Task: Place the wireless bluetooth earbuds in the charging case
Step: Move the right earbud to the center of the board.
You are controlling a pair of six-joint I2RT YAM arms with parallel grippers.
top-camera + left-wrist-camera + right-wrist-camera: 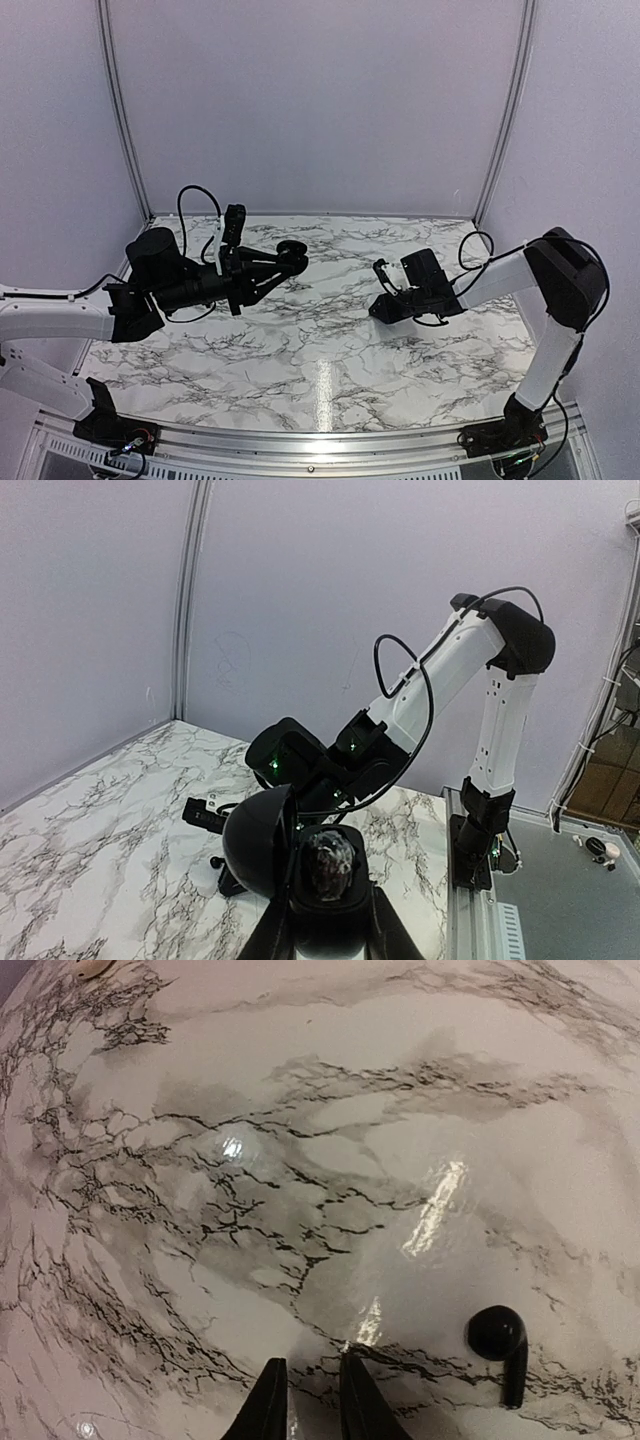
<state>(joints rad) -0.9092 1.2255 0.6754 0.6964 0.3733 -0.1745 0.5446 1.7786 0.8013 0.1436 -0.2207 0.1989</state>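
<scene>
Top view, left side: your left arm [60, 315] reaches in over the table [320, 370]. The left gripper [286, 260] is clenched on the black round case [293, 248] and holds it above the marble.
Top view, right side: your right gripper [379, 288] hangs low over the table, facing the case and well apart from it.
Top view, surroundings: pale walls stand on three sides with a metal post [122, 110] at each rear corner. Cables [190, 200] loop off both arms.
Left wrist view, case: you see it straight ahead above the fingers [268, 938]. Its lid is swung open to the left and a mottled, glossy hollow faces you. You cannot tell what sits inside.
Left wrist view, in the way: the open lid covers part of the right arm [440, 665] behind it.
Right wrist view, gripper: the fingertips [268, 1405] are nearly pinched together with a narrow gap, grasping nothing.
Right wrist view, earbud: one black earbud [497, 1335] lies on the table just right of the fingertips, not touching them. Its stem points toward the bottom edge.
Right wrist view, far corner: a small cream-white thing [93, 968] is cut off by the top-left edge. You cannot tell what it is.
</scene>
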